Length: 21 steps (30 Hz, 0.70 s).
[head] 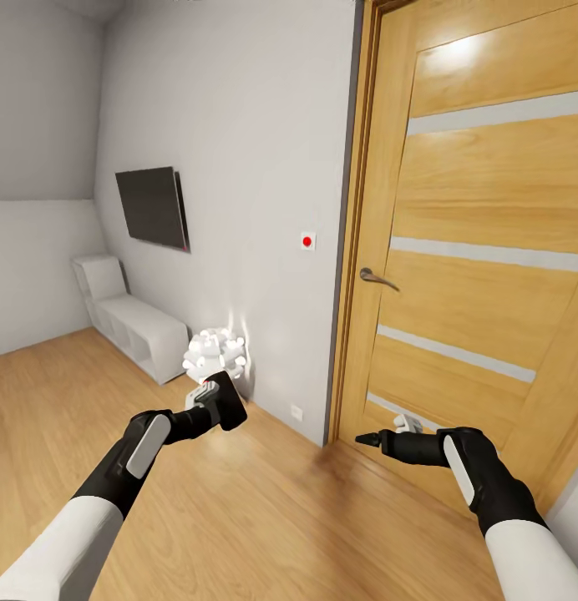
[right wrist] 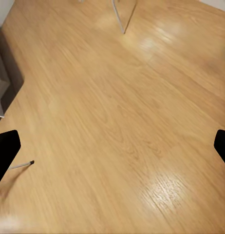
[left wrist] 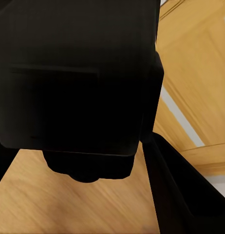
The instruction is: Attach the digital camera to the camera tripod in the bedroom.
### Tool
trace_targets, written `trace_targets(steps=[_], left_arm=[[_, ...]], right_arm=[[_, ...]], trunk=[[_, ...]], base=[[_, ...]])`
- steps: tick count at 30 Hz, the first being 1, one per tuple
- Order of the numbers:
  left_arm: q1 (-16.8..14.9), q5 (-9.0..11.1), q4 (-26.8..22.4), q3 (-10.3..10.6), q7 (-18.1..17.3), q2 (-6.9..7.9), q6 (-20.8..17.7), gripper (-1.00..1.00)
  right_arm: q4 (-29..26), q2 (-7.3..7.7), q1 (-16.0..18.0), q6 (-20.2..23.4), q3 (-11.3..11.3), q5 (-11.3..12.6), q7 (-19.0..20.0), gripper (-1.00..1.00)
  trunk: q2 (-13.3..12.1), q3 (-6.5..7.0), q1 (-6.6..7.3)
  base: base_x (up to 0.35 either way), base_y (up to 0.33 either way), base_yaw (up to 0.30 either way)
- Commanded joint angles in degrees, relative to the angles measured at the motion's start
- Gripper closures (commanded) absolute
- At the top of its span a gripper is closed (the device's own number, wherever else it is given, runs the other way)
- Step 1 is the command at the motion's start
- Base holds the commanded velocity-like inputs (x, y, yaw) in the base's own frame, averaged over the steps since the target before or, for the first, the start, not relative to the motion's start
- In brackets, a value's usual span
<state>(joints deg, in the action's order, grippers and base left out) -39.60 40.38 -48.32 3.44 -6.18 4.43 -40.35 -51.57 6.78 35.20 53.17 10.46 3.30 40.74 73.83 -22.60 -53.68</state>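
Matte black, boxy digital camera (head: 228,401) pinched in the left hand (head: 212,399), held above the wood floor (head: 264,517) just in front of the white wall (head: 239,167). In the left wrist view, smooth dark camera body (left wrist: 78,78) close against the lens, rounded bulge along one edge, one black finger (left wrist: 178,190) alongside it. Left forearm black with a pale grey panel, white sleeve further back.

Right hand (head: 366,438) low before the door (head: 481,250), black and tapering to a point in the head view, that view too narrow to judge the gap. In the right wrist view, the two black fingertips (right wrist: 5,151) at opposite edges, spread wide, nothing between them but floor (right wrist: 117,122).

Floor of light honey-toned wood, long planks, visible grain, soft glossy patches of reflected light. One thin silver leg (right wrist: 120,17) meeting the floor at the far end of the right wrist view; too little visible to tell what it belongs to.

Door of warm golden wood with pale grey horizontal strips and a curved metal lever handle (head: 377,277), set in a matching wood frame. On the wall: flat black TV (head: 152,207), small white switch plate with a red dot (head: 307,241), white socket (head: 296,411) near the skirting. Sloped grey ceiling at the far left. White cube shelves (head: 134,325) along the wall, compartments visible from this angle. Cluster of glowing white balls (head: 214,351) at floor level beside the shelves, just behind the held camera.
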Motion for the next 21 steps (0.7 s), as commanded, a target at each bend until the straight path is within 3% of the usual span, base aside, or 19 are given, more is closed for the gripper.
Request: trace_targets(steps=[1,21], left_arm=[[0.0,-0.2,0.0,0.1,-0.3,0.04,-0.1,1.00],[0.0,-0.1,0.1,0.1,-0.2,0.05,-0.2,1.00]], right_arm=[[0.0,-0.01,0.0,0.4,0.1,0.3,-0.1,-1.00],[0.1,-0.01,0.0,0.4,0.1,0.3,-0.1,-1.00]], trunk=[[-0.4,0.12,0.23],[-8.4,3.71,4.62]], base=[[0.000,0.000,0.000],[0.000,0.000,0.000]])
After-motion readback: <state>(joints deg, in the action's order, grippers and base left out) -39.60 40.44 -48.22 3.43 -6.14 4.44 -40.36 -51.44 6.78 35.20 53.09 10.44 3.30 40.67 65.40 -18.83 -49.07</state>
